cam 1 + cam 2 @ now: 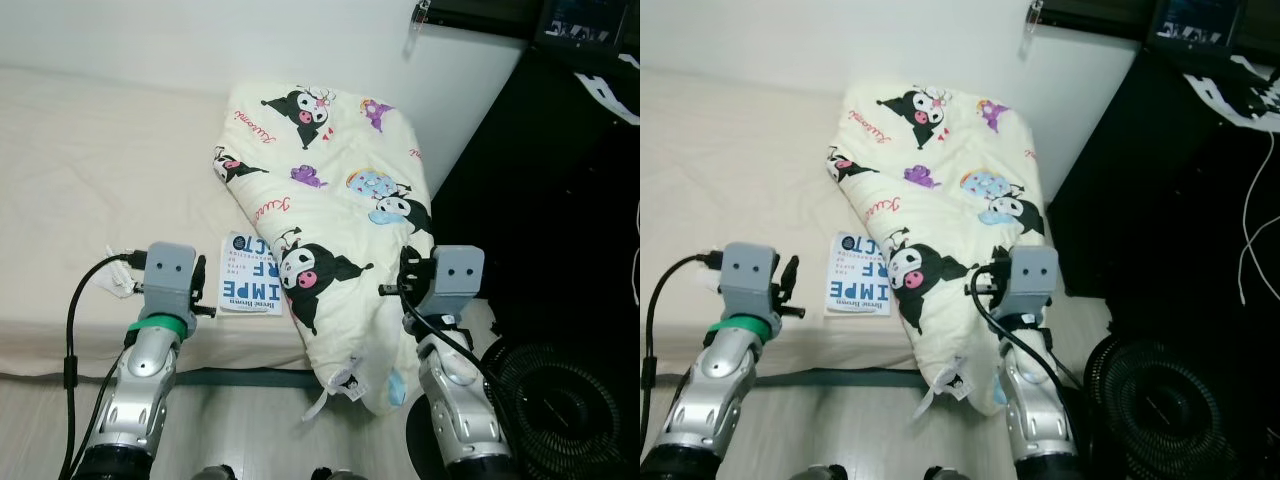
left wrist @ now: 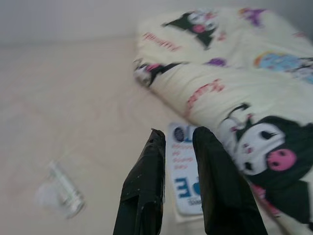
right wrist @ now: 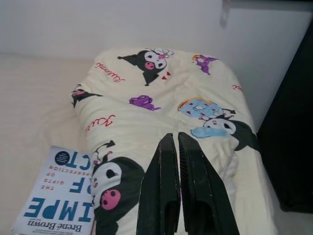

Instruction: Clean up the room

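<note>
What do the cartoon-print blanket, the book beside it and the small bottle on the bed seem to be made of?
Blanket: soft padded fabric, matte; it puckers and folds in thick rolls.
Book: paper with a smooth, probably coated cover; flat, crisp printed lettering.
Small bottle: looks like clear plastic or glass; the bed shows through it, but blur leaves it open.

The book (image 3: 57, 198) on the bed carries, upside down toward the camera, the author's name "Brené Brown", large blue letters "IMPE" and a smaller line "THE GIFTS OF … PERFECTION", more large blue letters being also in view. The cartoon-print quilt (image 1: 330, 190) bears a repeated red script word, which seems to read "Kuromi", though it is too small to be sure.
</note>
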Robot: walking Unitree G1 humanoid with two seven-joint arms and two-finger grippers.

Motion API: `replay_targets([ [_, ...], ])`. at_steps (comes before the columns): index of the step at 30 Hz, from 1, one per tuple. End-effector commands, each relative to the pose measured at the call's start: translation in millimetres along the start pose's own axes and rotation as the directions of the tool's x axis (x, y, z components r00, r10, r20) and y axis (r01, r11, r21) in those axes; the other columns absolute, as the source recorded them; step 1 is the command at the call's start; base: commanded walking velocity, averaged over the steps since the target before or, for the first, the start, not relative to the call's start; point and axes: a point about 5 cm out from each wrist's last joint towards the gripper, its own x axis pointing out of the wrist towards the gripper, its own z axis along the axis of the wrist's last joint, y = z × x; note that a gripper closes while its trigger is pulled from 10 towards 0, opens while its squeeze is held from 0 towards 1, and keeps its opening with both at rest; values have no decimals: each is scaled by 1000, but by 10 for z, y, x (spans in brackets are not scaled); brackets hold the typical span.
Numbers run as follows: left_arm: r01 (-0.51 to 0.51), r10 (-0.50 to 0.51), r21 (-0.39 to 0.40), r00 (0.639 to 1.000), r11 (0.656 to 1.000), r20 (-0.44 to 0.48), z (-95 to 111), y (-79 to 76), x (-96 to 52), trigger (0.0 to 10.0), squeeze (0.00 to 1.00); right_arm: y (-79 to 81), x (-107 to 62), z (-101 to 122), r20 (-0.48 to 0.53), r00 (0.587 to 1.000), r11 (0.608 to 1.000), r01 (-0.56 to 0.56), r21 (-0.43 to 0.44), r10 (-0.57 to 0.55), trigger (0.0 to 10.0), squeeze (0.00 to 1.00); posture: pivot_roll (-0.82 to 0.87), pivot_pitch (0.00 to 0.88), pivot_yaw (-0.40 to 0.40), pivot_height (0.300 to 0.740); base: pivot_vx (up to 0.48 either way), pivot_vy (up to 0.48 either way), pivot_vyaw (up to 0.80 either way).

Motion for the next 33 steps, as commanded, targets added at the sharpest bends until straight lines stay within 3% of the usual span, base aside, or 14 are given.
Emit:
replay_targets([
  [1,34,-35,-14,999,999,-23,-40,-56,-28,10000,0,-38,-42,-23,-8,1000,1000,10,8,-10,10000,0,19,62,-43,740,0,0,0],
  [11,84,-86,-26,994,996,-63,-105,-138,-73,10000,0,-65,-46,-44,-26,1000,1000,7,-18,-8,10000,0,16,67,-56,740,0,0,0],
  [33,53,-53,1,996,999,-78,-142,-131,-106,10000,0,-78,-98,-76,-45,999,1000,20,-20,-21,10000,0,5,95,-57,740,0,0,0],
])
